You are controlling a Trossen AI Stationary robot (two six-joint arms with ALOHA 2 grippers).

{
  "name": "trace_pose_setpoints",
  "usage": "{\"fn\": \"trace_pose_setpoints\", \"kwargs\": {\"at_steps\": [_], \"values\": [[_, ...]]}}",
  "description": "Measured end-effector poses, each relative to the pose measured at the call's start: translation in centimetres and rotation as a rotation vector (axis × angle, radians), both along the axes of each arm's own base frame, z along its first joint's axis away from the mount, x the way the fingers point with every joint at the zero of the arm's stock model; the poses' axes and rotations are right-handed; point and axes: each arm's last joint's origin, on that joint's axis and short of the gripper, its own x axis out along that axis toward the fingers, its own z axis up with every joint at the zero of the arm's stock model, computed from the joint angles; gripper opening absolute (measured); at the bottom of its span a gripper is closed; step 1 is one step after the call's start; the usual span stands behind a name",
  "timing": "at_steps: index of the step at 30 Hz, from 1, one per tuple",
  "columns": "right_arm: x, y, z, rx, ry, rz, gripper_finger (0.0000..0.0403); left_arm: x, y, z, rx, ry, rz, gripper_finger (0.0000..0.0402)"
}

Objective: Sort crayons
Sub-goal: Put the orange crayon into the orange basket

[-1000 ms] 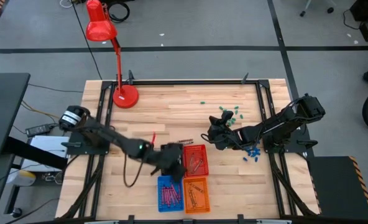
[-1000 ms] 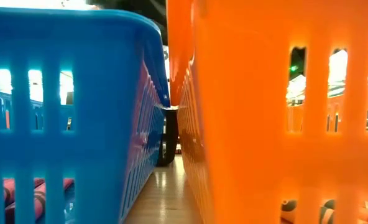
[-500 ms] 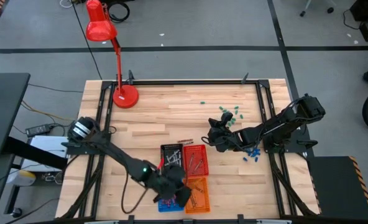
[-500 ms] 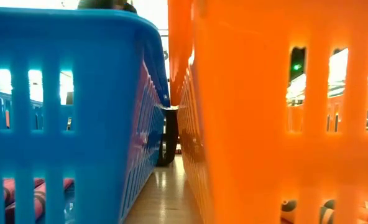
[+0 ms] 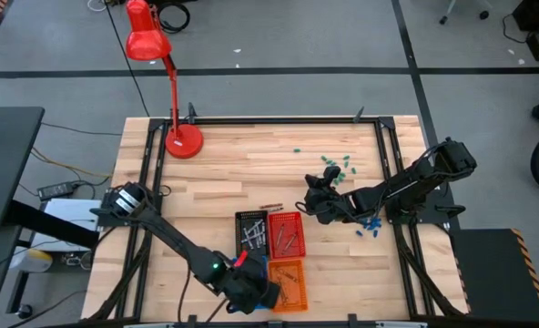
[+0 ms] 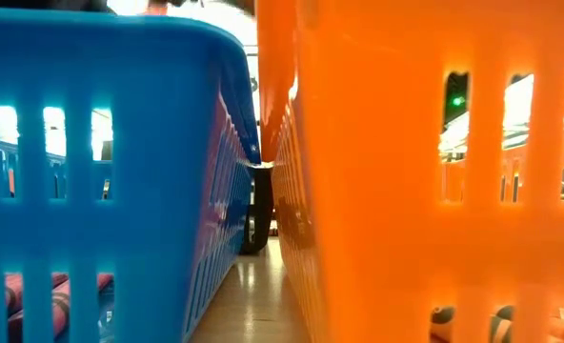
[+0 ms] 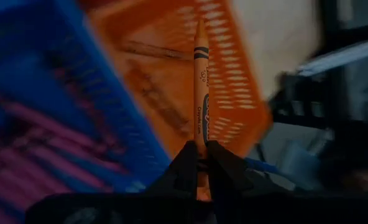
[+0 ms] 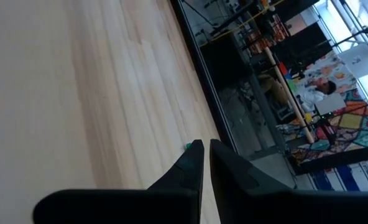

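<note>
My left gripper [image 5: 266,296] [image 7: 201,152] hangs near the table's front edge, over the blue basket [image 5: 240,273] and the orange basket [image 5: 289,284], shut on an orange crayon [image 7: 201,87]. The crayon's tip reaches over the orange basket [image 7: 171,74]. Purple crayons [image 7: 41,137] lie in the blue basket. White crayons lie in the black basket [image 5: 249,232], others in the red basket [image 5: 289,233]. A loose crayon [image 5: 271,208] lies on the table behind them. My right gripper [image 5: 310,202] [image 8: 204,149] is shut on nothing at mid-right. My left gripper pinches the orange crayon's blunt end [image 7: 201,135] between its two fingers. The crayon runs straight on past the fingertips, in line with the fingers. It slants down and is clear of both baskets.
Green pieces [image 5: 338,166] and blue pieces [image 5: 371,224] lie scattered by the right arm. A red desk lamp [image 5: 182,141] stands at the far left. In the low view the blue basket's wall [image 6: 101,171] and the orange basket's wall [image 6: 406,171] fill the picture.
My left gripper has carried the orange crayon toward the table's near edge, from beside the black and red baskets to above the blue and orange ones, rolling its wrist on the way. It has stayed shut on the crayon. The black basket now shows uncovered.
</note>
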Motion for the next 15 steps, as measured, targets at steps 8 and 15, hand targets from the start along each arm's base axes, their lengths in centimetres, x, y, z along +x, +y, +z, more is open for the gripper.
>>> {"fn": "trace_pose_setpoints", "kwargs": {"at_steps": [8,15], "values": [[0.01,0.07,-0.08,0.019,0.006,0.02,0.0034,-0.41,0.26,-0.73,0.022,0.067,0.025,0.0056],[0.01,0.07,-0.07,0.02,0.005,0.019,0.0034,-0.02,0.59,-0.94,0.052,0.061,0.006,0.0104]]}}
